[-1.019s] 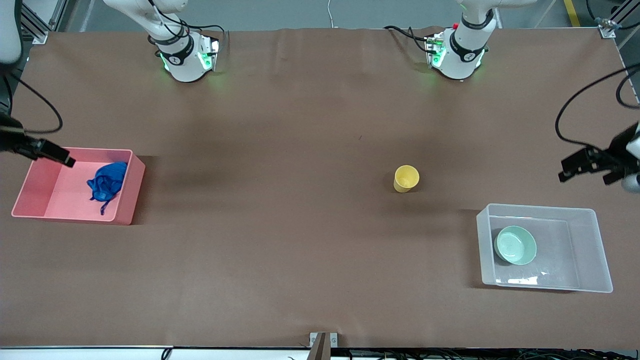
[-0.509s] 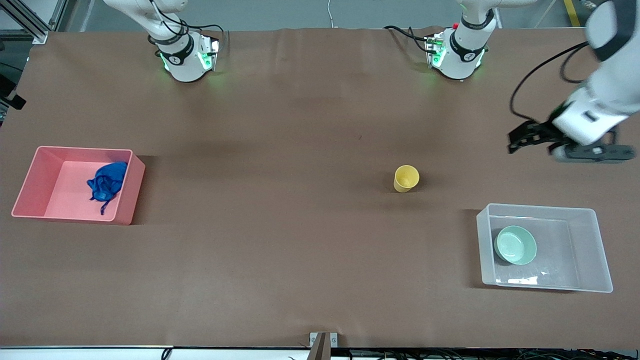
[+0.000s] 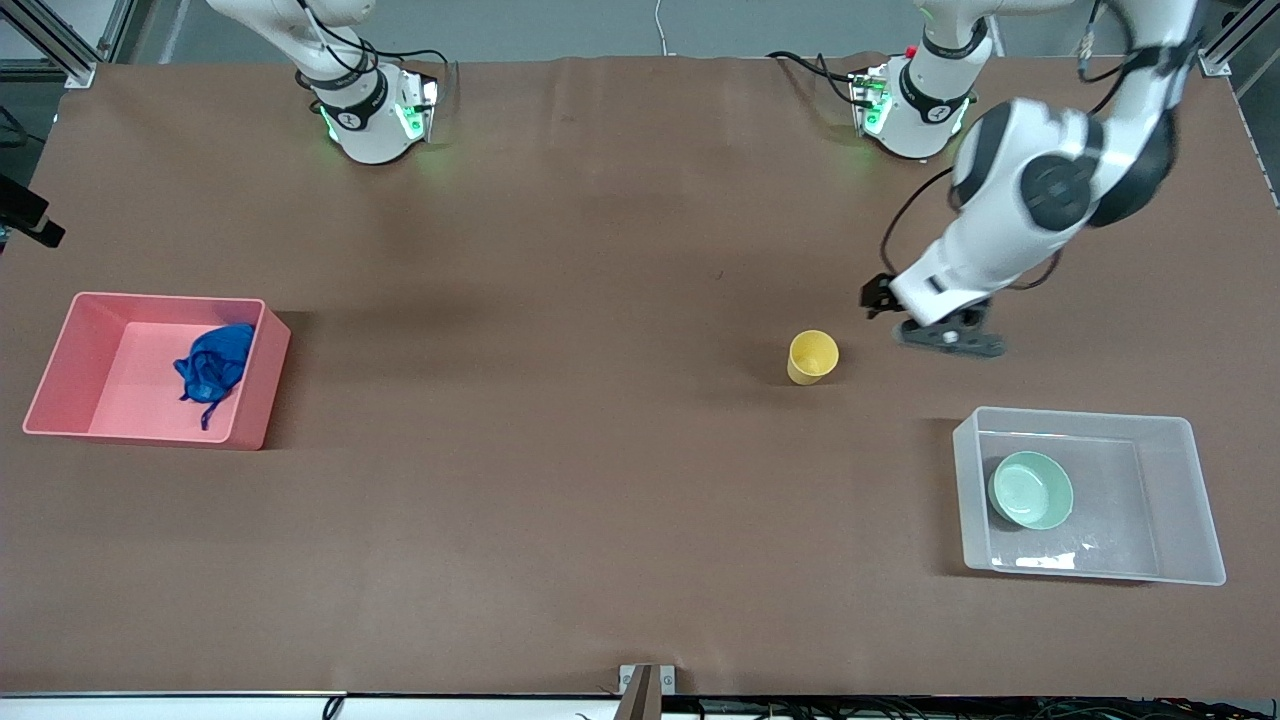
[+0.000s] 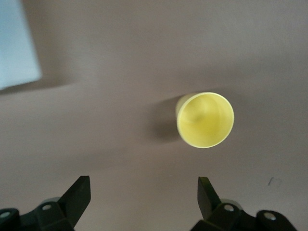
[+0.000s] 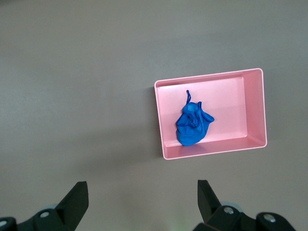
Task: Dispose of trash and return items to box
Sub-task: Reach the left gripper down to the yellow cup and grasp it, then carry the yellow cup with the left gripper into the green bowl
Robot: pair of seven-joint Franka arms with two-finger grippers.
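The yellow cup (image 3: 812,356) stands upright on the table near the middle; in the left wrist view (image 4: 205,119) it is empty. My left gripper (image 3: 878,297) is open and empty, over the table just beside the cup toward the left arm's end; its fingers (image 4: 79,193) are clear of the cup. The mint-green bowl (image 3: 1031,490) sits in the clear box (image 3: 1090,415). The blue cloth wad (image 3: 213,366) lies in the pink bin (image 3: 262,372). My right gripper (image 5: 143,195) is open and empty, high beside the pink bin (image 5: 211,83) that holds the wad (image 5: 192,124).
A corner of the clear box shows in the left wrist view (image 4: 17,43). Both robot bases (image 3: 370,110) (image 3: 915,110) stand along the table's edge farthest from the front camera. Only a dark part of the right arm (image 3: 32,218) shows at the front view's edge.
My left arm has swung in from the table's end to beside the yellow cup. My right gripper has risen higher. The cup, bowl and wad have not moved.
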